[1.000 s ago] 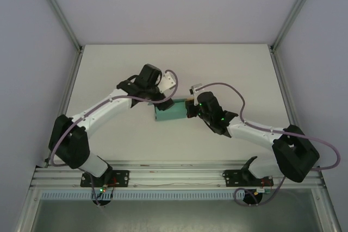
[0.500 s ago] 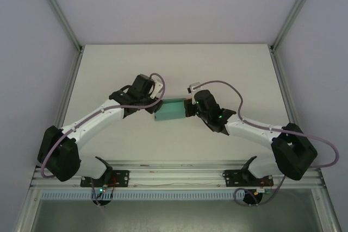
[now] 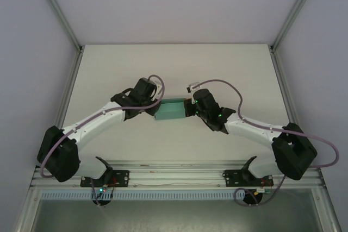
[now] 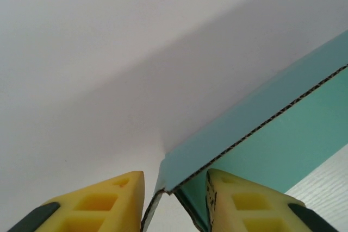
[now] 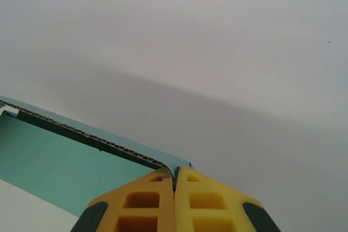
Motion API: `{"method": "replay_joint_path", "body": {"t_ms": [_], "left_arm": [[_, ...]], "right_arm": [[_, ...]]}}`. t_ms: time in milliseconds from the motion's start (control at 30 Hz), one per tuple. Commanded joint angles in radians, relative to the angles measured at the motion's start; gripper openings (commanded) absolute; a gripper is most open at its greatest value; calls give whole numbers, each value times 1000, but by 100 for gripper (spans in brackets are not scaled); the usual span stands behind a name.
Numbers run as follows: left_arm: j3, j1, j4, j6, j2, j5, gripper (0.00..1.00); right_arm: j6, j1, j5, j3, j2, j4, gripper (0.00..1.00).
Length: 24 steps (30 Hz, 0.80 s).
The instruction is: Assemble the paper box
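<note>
The teal paper box (image 3: pixel 170 110) lies mid-table between both claws. The right gripper (image 5: pixel 175 173) is clenched on its right edge, and the left gripper (image 4: pixel 175 175), fingers parted, straddles its left corner.

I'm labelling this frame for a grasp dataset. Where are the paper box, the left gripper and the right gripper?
paper box (image 3: pixel 170 110): top external view, its teal top face.
left gripper (image 4: pixel 174 180): left wrist view, gap between its yellow fingertips.
right gripper (image 5: pixel 175 175): right wrist view, seam where its fingertips meet.
</note>
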Motion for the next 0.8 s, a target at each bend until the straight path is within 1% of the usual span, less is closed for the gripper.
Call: {"method": "replay_joint_path", "body": {"t_ms": [0,67,133,267,367,400,433,500,600,767], "left_arm": [[-27,-17,-18,-48,-43,-44,29],[-37,-19,-16,-63,-49,-60,23],[-43,-18,-9,-67,-51,-63,22],[-39,-20,0,-112,-44,-53,13],[-9,-20,-24,-235,-33,-56,11],[-2,-20,-27,-290,-27,-41,6],[0,-20,-30,-321,-21,-15,5],[0,-20,-50,-385,-13,6,5],[-9,-21,-83,-452,-11,-13,5],[-1,-21,-89,-516,7,47,5]], "right_arm": [[21,8,19,9,22,-150,0],[23,9,16,15,19,-159,0],[24,13,16,20,19,-164,0],[32,16,23,30,30,-174,0],[44,32,57,40,38,-183,0],[51,38,74,43,39,-185,0],[56,48,82,48,43,-188,0],[76,59,101,53,49,-192,0],[104,75,129,53,54,-200,0],[154,90,145,52,64,-211,0]]}}
